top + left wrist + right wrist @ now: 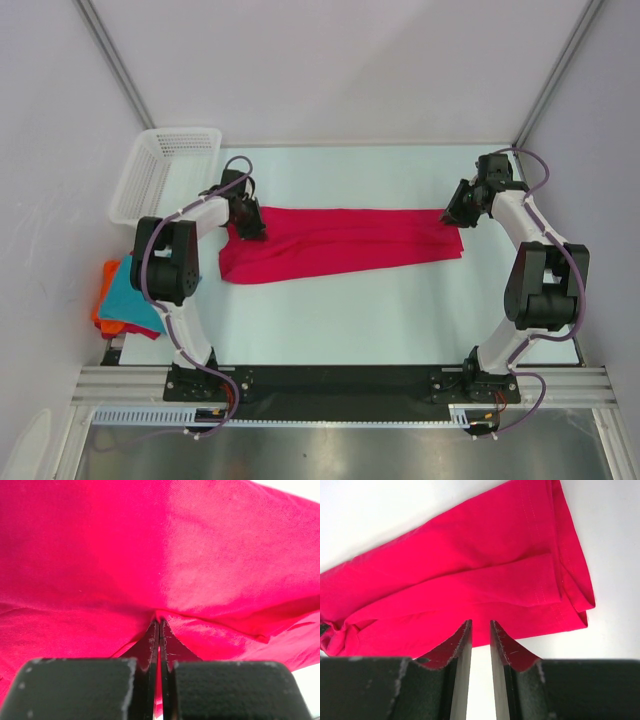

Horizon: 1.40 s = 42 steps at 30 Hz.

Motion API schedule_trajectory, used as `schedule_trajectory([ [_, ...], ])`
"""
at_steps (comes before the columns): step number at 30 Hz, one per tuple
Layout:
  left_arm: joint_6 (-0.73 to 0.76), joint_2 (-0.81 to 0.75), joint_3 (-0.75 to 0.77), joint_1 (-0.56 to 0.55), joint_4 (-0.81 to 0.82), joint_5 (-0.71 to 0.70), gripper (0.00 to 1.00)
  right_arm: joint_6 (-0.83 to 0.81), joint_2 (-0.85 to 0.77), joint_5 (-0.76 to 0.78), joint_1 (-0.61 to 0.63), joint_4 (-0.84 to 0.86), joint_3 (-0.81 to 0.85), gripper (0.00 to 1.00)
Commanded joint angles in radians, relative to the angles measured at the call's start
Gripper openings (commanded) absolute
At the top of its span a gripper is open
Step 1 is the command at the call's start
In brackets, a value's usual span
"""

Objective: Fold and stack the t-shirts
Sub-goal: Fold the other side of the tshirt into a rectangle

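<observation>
The crimson-pink t-shirt (pixel 350 240) lies as a long folded band across the middle of the table. My left gripper (pixel 250 228) is at its left end, and the left wrist view shows the jaws (pixel 160 622) shut on a pinch of the pink cloth (pixel 200 555). My right gripper (pixel 450 215) sits at the shirt's right end. Its fingers (pixel 480 622) stand apart at the hem edge of the shirt (pixel 470 580), with pink cloth and white table showing between them. A teal t-shirt (pixel 135 300) and an orange t-shirt (pixel 103 295) lie piled at the table's left edge.
A white plastic mesh basket (pixel 165 170) stands at the back left corner, just behind my left arm. Grey walls close in the back and both sides. The arm bases sit on a black rail (pixel 340 385) along the near edge.
</observation>
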Motion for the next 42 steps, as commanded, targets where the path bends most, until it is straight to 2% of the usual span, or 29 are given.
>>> schedule_trajectory([
  [1,0.002,-0.070,0.010,0.000,-0.001,0.008,0.00,-0.013,-0.041,0.007,-0.004,0.009,0.003,0.26],
  [11,0.013,-0.341,-0.005,-0.026,-0.074,-0.001,0.00,-0.007,-0.045,-0.007,0.004,0.025,-0.023,0.25],
  [16,0.001,-0.447,-0.137,-0.046,-0.069,0.028,0.00,-0.003,-0.045,-0.010,0.012,0.036,-0.029,0.25],
  [27,-0.050,-0.701,-0.440,-0.178,-0.064,0.020,0.00,0.003,-0.051,-0.003,0.038,0.035,-0.032,0.25],
  [31,-0.052,-0.750,-0.513,-0.184,-0.072,0.006,0.00,0.003,-0.056,-0.003,0.042,0.032,-0.032,0.25],
  [36,-0.052,-0.768,-0.522,-0.184,-0.095,-0.015,0.00,0.005,-0.062,0.000,0.045,0.028,-0.034,0.25],
  [37,-0.052,-0.764,-0.516,-0.184,-0.103,-0.026,0.04,0.007,-0.064,-0.001,0.047,0.028,-0.032,0.25],
  [38,-0.050,-0.761,-0.510,-0.184,-0.118,-0.028,0.28,0.005,-0.064,-0.003,0.047,0.027,-0.031,0.25],
  [40,-0.047,-0.757,-0.494,-0.184,-0.129,-0.035,0.54,0.005,-0.065,-0.001,0.047,0.024,-0.026,0.25],
  [41,-0.049,-0.757,-0.493,-0.184,-0.136,-0.044,0.77,0.005,-0.067,-0.001,0.049,0.024,-0.023,0.25],
  [42,-0.050,-0.760,-0.488,-0.184,-0.137,-0.047,0.86,0.005,-0.067,-0.003,0.049,0.021,-0.019,0.25],
])
